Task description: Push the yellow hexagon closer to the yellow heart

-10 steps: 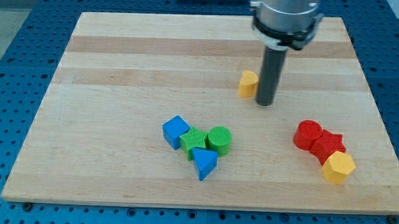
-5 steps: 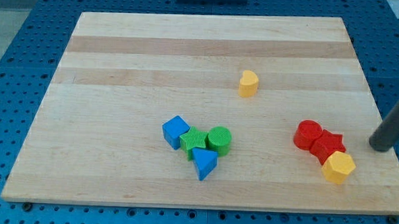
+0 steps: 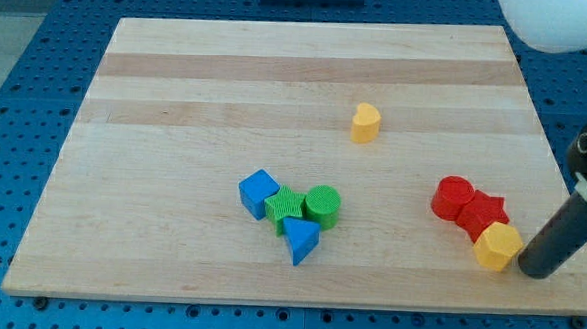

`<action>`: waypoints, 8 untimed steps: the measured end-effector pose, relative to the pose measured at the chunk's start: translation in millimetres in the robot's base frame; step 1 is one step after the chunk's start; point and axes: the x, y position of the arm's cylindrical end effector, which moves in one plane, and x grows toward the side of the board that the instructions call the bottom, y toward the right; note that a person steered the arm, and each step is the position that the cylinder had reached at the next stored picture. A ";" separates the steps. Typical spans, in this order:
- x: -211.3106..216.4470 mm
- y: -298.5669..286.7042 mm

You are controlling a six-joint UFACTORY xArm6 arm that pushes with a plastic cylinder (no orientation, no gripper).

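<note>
My tip point(image 3: 533, 272) is a bare rod, no jaws to open or close. It sits just right of the hexagon point(image 3: 497, 245), likely set to shove it left and up toward the heart point(image 3: 365, 122), well apart. Red star point(image 3: 484, 211) touches the hexagon's far side, with the cylinder beyond the star, in the way.

Two yellow blocks point(image 3: 366, 122), two red point(image 3: 455, 198), two green point(image 3: 322, 204), two blue point(image 3: 258, 194).

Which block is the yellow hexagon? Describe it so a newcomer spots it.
Look at the wooden board's lower right corner, where three blocks touch in a diagonal row. The yellow hexagon ends that row, below the red star, beside my tip. It is the row's only yellow block.
</note>
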 end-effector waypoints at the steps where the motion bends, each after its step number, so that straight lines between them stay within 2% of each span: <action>1: 0.0 -8.7; 6: 0.0 -73.9; 8: -19.7 -102.7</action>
